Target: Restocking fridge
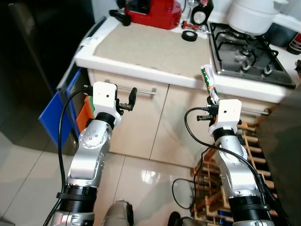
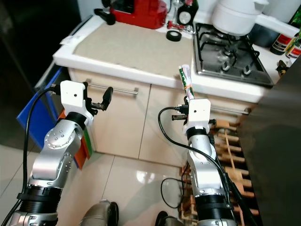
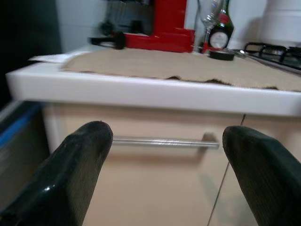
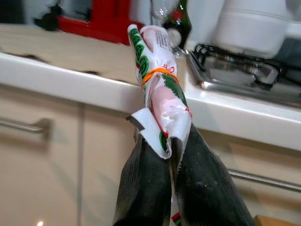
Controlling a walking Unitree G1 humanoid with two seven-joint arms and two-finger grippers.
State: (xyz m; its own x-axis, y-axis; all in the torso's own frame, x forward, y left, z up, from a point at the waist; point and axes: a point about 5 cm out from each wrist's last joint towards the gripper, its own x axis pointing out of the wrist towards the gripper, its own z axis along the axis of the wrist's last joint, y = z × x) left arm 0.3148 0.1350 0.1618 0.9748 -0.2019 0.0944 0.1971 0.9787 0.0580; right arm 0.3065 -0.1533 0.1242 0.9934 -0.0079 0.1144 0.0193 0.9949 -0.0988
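The right end effector is raised in front of the bench, its two black fingers pinched tight on a rolled food packet, white with green and red print and an orange band. The packet is held upright, just near of the bench edge, beside the gas hob. The left end effector is spread wide with nothing in it, pointed at a drawer handle. A red appliance is seen at the far side of the bench.

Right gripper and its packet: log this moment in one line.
right gripper: shut on rolled packet | left gripper: open, facing drawer handle | counter ahead
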